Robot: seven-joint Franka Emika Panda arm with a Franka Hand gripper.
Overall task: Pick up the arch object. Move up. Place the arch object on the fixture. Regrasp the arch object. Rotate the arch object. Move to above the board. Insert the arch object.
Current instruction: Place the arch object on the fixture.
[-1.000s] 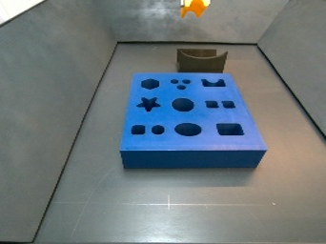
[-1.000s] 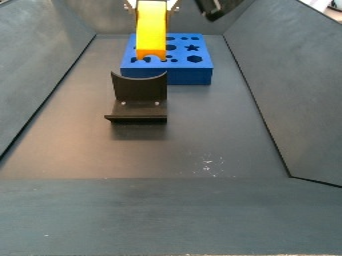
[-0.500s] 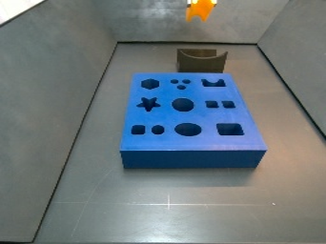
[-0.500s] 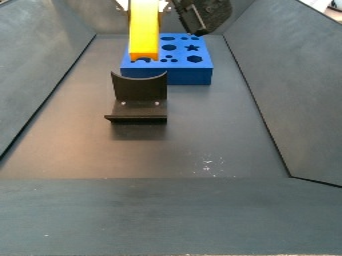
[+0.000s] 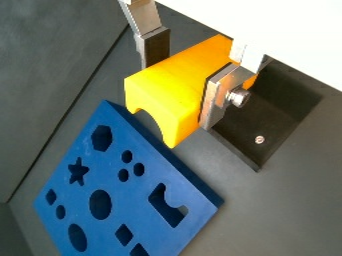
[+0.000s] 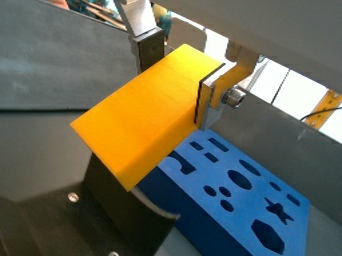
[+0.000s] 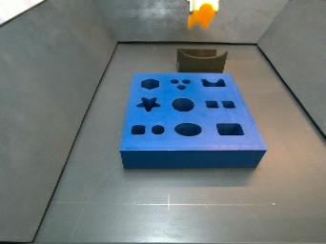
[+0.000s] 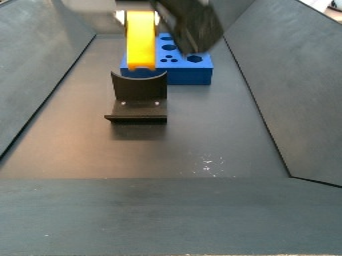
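Jaws (image 5: 185, 72) pinching one arch object (image 5: 174, 88) | above one fixture (image 8: 138, 97) | one board (image 7: 186, 119)

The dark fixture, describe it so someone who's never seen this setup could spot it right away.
Find the large blue square board with shaped cutouts on the grey floor. Just beyond one edge of it stands the fixture, a small, nearly black bracket on a base plate. The gripper hangs above it holding the yellow-orange arch object; the fixture is the dark thing below.
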